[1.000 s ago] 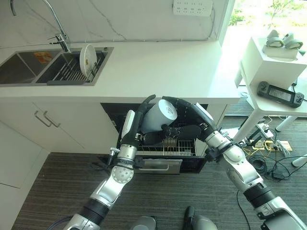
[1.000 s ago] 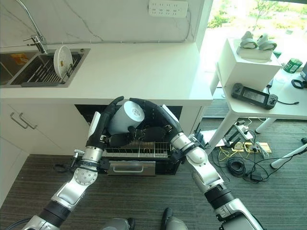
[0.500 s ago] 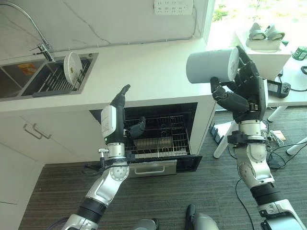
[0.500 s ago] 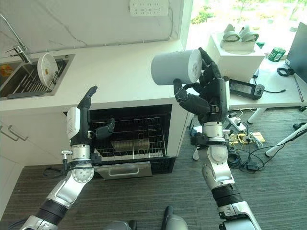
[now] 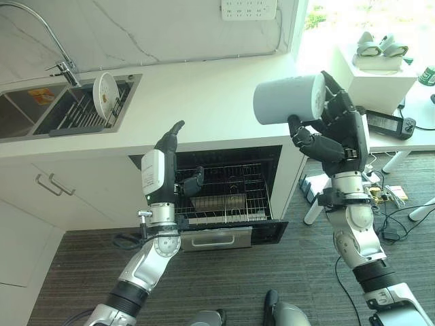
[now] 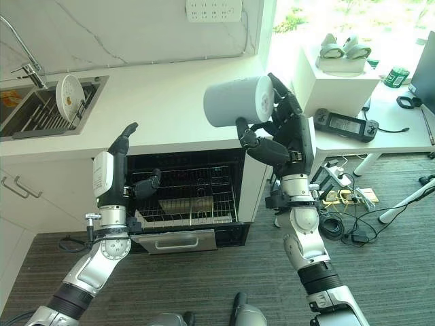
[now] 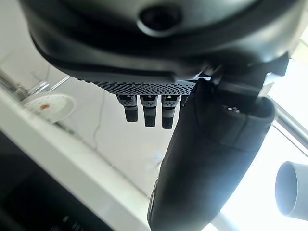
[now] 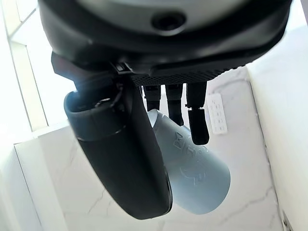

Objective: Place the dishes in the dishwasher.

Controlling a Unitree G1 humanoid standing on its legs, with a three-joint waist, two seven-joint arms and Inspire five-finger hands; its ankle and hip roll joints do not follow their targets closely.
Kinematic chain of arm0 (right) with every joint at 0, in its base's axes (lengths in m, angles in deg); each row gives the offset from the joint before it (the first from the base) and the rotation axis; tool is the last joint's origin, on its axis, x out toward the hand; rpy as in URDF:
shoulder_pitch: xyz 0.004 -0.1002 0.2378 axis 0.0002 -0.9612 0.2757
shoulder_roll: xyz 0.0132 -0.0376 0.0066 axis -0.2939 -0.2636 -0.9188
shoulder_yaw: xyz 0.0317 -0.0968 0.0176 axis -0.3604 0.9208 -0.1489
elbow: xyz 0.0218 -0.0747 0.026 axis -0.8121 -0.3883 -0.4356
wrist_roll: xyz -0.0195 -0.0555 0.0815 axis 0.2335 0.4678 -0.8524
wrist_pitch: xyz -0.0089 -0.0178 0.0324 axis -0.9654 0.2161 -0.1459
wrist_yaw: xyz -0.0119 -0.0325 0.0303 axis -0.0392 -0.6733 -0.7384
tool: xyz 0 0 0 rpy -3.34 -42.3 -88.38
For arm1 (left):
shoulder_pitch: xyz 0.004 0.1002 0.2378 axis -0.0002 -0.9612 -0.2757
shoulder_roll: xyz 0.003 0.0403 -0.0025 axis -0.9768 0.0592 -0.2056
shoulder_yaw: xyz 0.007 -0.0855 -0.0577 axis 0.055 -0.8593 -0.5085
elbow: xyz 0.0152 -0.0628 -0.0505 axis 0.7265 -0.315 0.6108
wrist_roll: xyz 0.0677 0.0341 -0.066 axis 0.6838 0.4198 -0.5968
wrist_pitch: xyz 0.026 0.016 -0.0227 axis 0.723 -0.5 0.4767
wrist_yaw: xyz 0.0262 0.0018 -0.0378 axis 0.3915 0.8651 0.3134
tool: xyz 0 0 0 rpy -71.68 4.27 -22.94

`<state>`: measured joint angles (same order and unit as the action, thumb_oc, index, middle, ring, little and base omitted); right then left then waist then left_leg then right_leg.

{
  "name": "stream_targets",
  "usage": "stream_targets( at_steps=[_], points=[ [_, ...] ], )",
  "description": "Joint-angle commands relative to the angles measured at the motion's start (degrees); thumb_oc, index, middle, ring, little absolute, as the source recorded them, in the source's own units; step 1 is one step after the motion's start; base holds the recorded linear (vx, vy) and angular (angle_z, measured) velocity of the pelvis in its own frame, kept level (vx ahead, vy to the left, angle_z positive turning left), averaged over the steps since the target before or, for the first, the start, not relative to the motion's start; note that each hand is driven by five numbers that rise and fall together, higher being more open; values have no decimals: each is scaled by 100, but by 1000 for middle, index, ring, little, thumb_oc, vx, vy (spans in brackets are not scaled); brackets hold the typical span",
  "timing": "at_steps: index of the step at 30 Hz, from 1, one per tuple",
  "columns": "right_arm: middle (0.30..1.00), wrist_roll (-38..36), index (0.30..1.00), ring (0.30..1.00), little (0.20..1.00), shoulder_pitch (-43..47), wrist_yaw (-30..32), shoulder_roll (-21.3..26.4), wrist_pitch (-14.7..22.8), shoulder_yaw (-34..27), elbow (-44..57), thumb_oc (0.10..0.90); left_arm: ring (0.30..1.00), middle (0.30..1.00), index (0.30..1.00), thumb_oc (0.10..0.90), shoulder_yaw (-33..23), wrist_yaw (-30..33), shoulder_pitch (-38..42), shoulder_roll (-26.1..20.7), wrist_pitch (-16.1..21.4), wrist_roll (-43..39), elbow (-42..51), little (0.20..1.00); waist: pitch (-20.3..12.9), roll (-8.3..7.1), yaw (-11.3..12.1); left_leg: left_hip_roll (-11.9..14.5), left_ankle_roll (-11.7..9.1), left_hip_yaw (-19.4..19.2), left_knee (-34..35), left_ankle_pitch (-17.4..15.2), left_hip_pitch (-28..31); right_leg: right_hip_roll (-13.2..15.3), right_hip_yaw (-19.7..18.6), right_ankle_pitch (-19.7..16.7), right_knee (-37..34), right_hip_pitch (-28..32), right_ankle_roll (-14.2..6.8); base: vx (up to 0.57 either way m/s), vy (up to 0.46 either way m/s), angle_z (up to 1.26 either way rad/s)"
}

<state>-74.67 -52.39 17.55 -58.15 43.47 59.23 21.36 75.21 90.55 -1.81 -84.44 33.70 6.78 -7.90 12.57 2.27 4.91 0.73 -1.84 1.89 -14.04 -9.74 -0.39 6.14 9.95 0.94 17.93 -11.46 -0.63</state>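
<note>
A grey cylindrical cup [image 5: 285, 100] lies on its side in the air, high above the counter's right end, with my right hand [image 5: 342, 130] shut on it; the thumb [image 8: 120, 149] and fingers [image 8: 178, 103] wrap the cup [image 8: 192, 168]. My left hand [image 5: 162, 166] stands open with its fingers pointing forward, nearly level, just in front of the counter edge. Below it the dishwasher [image 5: 224, 227] is open, its wire rack [image 5: 228, 193] pulled out with a dark item inside. A white plate [image 5: 105, 92] stands upright in the sink's drying rack.
The sink [image 5: 41, 112] and faucet [image 5: 64, 68] are at the far left of the white counter [image 5: 204, 95]. A white side table [image 5: 401, 125] with a black controller stands at the right, with cables on the floor [image 5: 387, 197] beneath. The dishwasher's front panel [image 5: 217, 238] juts into the floor space.
A second ago both hands held the cup over the rack. The left hand let go and drew back; the right hand lifted the cup up to the right, then brought it slightly left and down.
</note>
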Motion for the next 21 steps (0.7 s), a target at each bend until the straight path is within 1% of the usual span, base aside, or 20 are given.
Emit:
stream_targets(
  at_steps=[1,3,5,6,7,8,9,13,15,18,21],
  points=[
    [300,-121,300,300,300,159,-462,-7,228,-181,804,400,900,900,900,800,-336,-316,11,-390,486,-325,606,900,-332,-179,76,9,207,-178,-315,-565,-268,329,-190,994,-75,695,-788,11,40,1],
    [300,-177,300,300,300,87,-583,10,123,-185,783,400,900,900,900,800,-375,-421,-115,-436,464,-420,493,900,-342,-174,91,23,200,-192,-315,-556,-281,342,-161,997,-75,693,-786,12,39,2],
    [300,-196,300,300,300,0,-665,34,48,-183,746,400,900,900,900,800,-437,-595,-274,-487,575,-514,357,900,-349,-169,118,44,188,-204,-315,-538,-306,364,-121,997,-75,688,-786,15,46,3],
    [300,-131,300,300,300,-77,-682,25,34,-175,692,400,900,900,900,800,-491,-658,-418,-521,693,-329,302,900,-345,-155,161,63,181,-209,-315,-519,-331,389,-81,992,-75,683,-784,13,47,3],
    [300,-119,300,300,300,-89,-684,20,21,-170,685,400,900,900,900,800,-501,-633,-447,-526,719,-215,304,900,-348,-153,166,65,180,-207,-315,-516,-337,394,-73,992,-75,682,-784,14,42,5],
    [300,-127,300,300,300,-134,-700,31,11,-171,671,400,900,900,900,800,-521,-554,-513,-572,804,126,294,900,-348,-149,180,72,174,-206,-315,-509,-349,405,-55,990,-75,680,-786,18,35,17],
    [300,-113,300,300,300,-189,-758,37,25,-163,573,400,900,900,900,800,-525,-461,-569,-733,879,803,247,900,-351,-138,206,90,160,-212,-315,-498,-377,434,-18,987,-75,672,-799,21,39,21],
    [300,-92,300,300,300,-255,-838,75,-31,-90,421,400,900,900,900,800,-546,-470,-694,-1015,951,1028,122,900,-358,-98,268,116,141,-197,-315,-454,-457,487,52,983,-75,646,-821,30,42,13],
    [300,79,300,300,300,-295,-836,107,-71,-34,268,400,900,900,900,800,-562,-533,-819,-1186,953,1265,19,900,-368,-85,339,138,132,-173,-315,-435,-494,535,152,984,-75,665,-837,67,16,20],
    [300,258,300,300,300,-147,-694,140,-108,86,107,400,900,900,900,800,-547,-617,-897,-1328,975,1383,-33,900,-346,-74,446,152,122,-108,-315,-386,-536,552,264,995,-75,719,-817,58,2,18],
    [300,453,300,300,300,22,-480,140,-118,181,-83,400,900,900,900,800,-503,-616,-930,-1398,892,1485,-81,900,-306,-58,529,151,116,-20,-315,-342,-543,543,355,1004,-75,795,-782,72,-2,17]
  ],
)
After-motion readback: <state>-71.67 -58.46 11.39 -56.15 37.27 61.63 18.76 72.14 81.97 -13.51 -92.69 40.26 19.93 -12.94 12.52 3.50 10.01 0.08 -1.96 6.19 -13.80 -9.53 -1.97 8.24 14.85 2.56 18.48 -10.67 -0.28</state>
